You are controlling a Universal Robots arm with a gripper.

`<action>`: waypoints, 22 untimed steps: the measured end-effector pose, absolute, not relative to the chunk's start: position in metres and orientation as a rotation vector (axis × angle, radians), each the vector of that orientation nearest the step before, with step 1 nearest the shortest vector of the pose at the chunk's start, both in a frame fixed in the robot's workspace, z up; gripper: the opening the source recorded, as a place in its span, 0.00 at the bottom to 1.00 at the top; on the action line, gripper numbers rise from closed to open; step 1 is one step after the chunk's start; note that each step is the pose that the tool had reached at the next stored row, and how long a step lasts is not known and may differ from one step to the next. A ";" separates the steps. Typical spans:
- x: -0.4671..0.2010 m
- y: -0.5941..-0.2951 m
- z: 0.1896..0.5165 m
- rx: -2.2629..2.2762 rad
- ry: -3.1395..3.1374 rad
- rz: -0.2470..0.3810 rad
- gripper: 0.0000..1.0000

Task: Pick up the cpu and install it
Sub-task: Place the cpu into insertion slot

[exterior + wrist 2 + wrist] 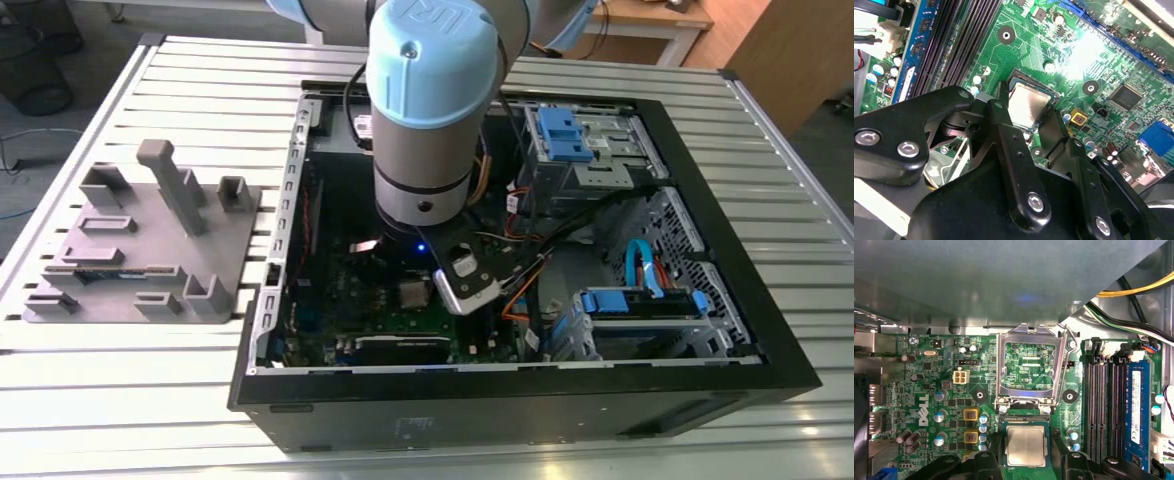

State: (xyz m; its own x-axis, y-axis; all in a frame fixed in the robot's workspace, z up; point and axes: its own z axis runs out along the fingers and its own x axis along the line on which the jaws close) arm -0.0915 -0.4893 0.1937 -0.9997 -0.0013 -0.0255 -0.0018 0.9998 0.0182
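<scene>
The cpu [1025, 446], a small square chip with a pale silvery top, sits level at the socket on the green motherboard [949, 390]. My gripper [1026, 457] is closing on the cpu, one black finger [999, 117] at each of two opposite sides. In the second wrist view the cpu [1026, 105] shows between those fingers, its near edge covered by them. The oblong metal socket frame [1028, 365] stands flipped open just beyond the chip. In the exterior view the arm [427, 120] reaches down into the open computer case [534, 400], and the cpu [414, 292] shows below the wrist.
Black memory slots [1101, 405] and a blue memory stick [1136, 405] run beside the socket. Cables [1134, 295] hang near the case wall. Grey drive bays [574, 135] with blue latches fill the case's right side. A grey plastic block with upright posts [140, 240] stands on the slatted table at the exterior view's left.
</scene>
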 end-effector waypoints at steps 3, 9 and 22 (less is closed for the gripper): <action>-0.090 -0.489 0.194 -0.002 3.116 0.028 0.49; -0.091 -0.489 0.193 -0.002 3.116 0.028 0.49; -0.091 -0.489 0.193 -0.002 3.116 0.027 0.41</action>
